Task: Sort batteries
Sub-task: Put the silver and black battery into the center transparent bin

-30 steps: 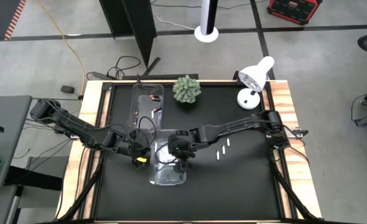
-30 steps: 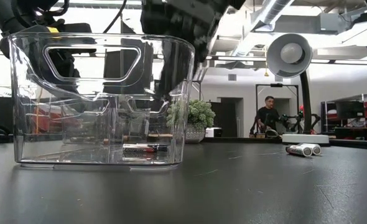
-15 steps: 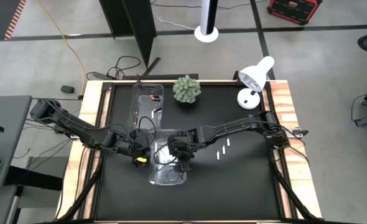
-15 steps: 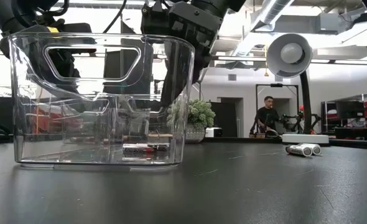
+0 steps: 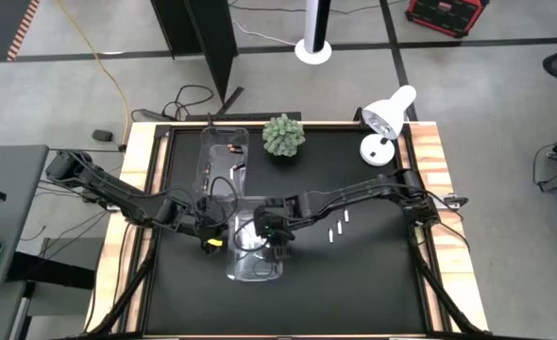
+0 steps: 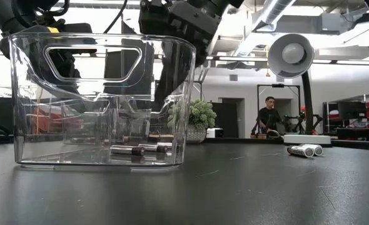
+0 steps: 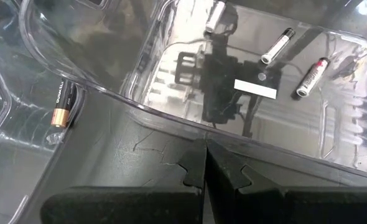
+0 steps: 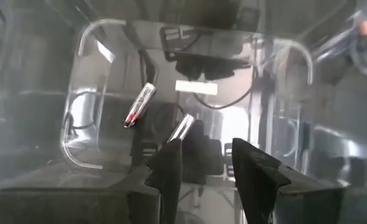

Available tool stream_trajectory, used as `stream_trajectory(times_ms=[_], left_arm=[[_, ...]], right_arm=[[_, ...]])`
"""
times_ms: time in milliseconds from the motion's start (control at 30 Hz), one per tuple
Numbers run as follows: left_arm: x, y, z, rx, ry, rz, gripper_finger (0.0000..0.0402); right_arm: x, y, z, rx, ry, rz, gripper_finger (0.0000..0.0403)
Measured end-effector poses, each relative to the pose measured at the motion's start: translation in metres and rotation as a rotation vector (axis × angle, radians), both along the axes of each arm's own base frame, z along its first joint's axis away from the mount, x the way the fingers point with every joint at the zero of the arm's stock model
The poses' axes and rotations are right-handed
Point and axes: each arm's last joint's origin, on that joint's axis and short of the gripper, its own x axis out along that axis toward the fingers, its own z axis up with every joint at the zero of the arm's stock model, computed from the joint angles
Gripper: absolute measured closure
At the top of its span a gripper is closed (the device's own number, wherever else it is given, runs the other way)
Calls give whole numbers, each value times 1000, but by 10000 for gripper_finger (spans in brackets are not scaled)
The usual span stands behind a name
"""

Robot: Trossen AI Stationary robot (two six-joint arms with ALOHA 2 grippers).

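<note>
Clear rigid bin (image 5: 257, 269) holds thin cylindrical batteries (image 8: 139, 104). Right gripper (image 8: 205, 163) above it, fingers apart, empty. Left gripper (image 7: 206, 163) beside bin, fingers together.

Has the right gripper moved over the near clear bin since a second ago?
No real shift: in the high view the right gripper hangs over the near clear bin as before, jaws open, with batteries now below.

Loose white batteries (image 5: 338, 227): three. Clear bins (image 5: 256, 267): two.
</note>
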Motion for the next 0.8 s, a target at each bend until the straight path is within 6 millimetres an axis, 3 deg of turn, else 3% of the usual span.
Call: stream_trajectory(times_ms=[167,333,500,800], left_arm=[[0,0,0,-1,0,1,400],[0,0,0,-1,0,2,400],[0,0,0,-1,-3,0,400],[0,0,0,4,-2,-6,400]], right_arm=[[4,5,17,-65,-58,17,247],[-7,9,44,-160,-120,-19,247],[-34,9,64,-158,-167,-71,246],[-96,2,55,-135,-162,-305,246]])
